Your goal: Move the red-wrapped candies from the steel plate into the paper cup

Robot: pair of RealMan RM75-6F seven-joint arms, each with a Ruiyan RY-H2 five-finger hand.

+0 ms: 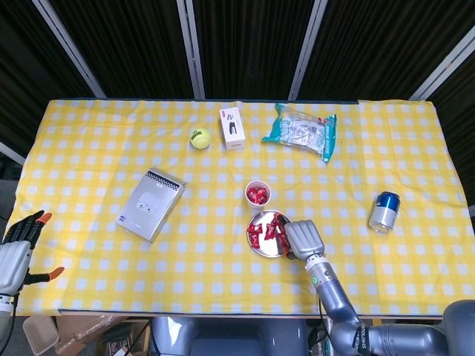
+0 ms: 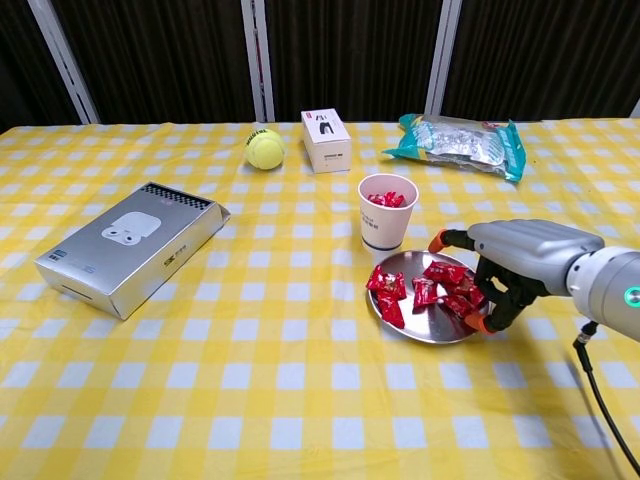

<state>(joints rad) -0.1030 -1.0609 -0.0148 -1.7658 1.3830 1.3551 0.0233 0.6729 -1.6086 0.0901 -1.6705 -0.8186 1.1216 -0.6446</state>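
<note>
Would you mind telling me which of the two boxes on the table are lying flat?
The silver box at the left lies flat on its broad face; the small white box beside the tennis ball lies flat too.
</note>
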